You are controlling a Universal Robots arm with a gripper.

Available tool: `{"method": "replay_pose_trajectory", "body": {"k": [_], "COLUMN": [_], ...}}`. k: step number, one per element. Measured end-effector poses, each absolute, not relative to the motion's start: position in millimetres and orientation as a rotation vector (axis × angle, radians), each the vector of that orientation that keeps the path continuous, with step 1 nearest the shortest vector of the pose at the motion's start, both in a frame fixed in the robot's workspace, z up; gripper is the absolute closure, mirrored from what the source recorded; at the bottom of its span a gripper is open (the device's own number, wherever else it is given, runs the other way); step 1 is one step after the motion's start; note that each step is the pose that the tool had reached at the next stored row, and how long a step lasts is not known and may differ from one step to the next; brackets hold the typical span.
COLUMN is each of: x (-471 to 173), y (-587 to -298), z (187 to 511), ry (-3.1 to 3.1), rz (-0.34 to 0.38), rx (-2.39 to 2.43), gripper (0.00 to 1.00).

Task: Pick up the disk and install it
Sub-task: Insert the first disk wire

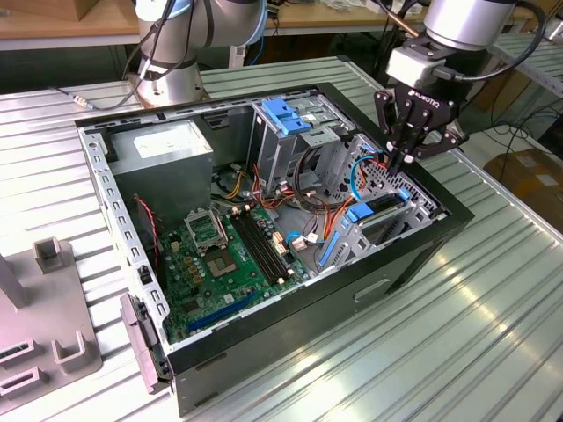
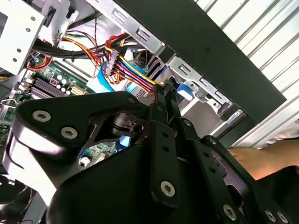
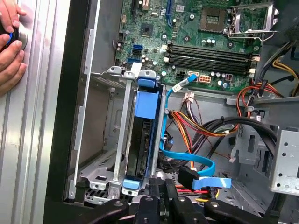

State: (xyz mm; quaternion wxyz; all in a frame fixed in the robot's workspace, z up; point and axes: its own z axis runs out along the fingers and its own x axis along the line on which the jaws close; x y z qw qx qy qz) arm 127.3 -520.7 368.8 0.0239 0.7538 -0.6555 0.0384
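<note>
My gripper hangs with its jaws drawn narrow, nearly together, holding something thin, tips just above the bay at the case's right end in the exterior view. The disk stands on edge in that bay, blue rails at its ends, between thin metal walls.

I judge the risks thus: pressing down off-centre could jam a rail against the bay wall; my tips could snag the blue ribbon cable or the bundled coloured wires beside it. A hand rests outside the case wall.

Disk: dark, flat metal. Rails: smooth plastic. Bay: stamped grey sheet. Board: green, studded.
</note>
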Motion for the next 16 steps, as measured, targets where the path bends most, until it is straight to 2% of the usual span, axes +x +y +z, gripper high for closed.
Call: {"method": "replay_pose_trajectory", "body": {"k": [12, 14, 15, 16], "x": [122, 122, 122, 120], "y": [-522, -535, -538, -539], "z": [368, 364, 360, 360], "ry": [-2.144, -2.167, -2.195, -2.223], "rz": [0.115, 0.114, 0.099, 0.043], "rx": [2.222, 2.198, 2.184, 2.208], "gripper": [0.83, 0.83, 0.83, 0.83]}}
